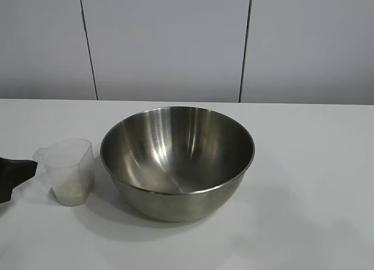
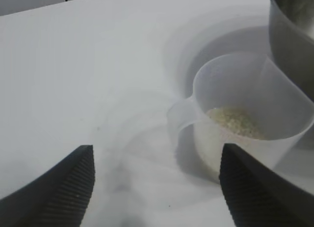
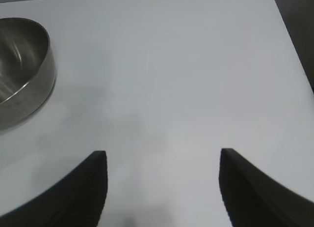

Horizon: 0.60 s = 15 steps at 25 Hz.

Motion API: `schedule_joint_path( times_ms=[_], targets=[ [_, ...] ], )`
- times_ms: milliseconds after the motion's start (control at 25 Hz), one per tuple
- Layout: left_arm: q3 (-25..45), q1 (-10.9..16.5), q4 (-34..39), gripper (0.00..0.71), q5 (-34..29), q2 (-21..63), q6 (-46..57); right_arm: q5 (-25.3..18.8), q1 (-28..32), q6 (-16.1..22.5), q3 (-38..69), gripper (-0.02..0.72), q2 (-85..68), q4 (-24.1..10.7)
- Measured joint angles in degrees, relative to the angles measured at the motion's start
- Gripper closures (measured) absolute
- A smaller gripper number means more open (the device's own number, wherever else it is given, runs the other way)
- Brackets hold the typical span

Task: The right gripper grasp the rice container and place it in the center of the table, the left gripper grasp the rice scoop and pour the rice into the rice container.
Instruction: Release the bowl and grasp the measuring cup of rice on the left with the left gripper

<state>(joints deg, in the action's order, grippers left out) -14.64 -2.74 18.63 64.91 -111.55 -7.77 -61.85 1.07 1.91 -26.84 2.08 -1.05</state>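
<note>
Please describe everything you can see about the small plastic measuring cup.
The rice scoop is a small cup of translucent frosted plastic, tapered, with a pouring lip and a side handle. It stands upright on the white table, close beside the steel rice container. A shallow heap of white rice lies in its bottom. The open left gripper faces it without touching it.

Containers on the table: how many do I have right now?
2. The steel rice container sits mid-table, empty. The plastic rice scoop, holding rice, stands just beside it on the left arm's side, ahead of the open left gripper. Nothing else shows.
</note>
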Motion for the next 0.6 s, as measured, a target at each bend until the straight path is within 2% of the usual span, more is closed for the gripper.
schedule_joint_path(
  times_ms=[440, 600],
  targets=[
    [-5.81, 0.0, 0.91, 0.198, 1.04, -4.14, -0.07, 0.0, 0.0, 0.0, 0.0, 0.251, 0.0, 0.0],
    [-6.25, 0.0, 1.09, 0.253, 1.11, -6.33, -0.07, 0.0, 0.0, 0.0, 0.0, 0.251, 0.0, 0.0]
  ],
)
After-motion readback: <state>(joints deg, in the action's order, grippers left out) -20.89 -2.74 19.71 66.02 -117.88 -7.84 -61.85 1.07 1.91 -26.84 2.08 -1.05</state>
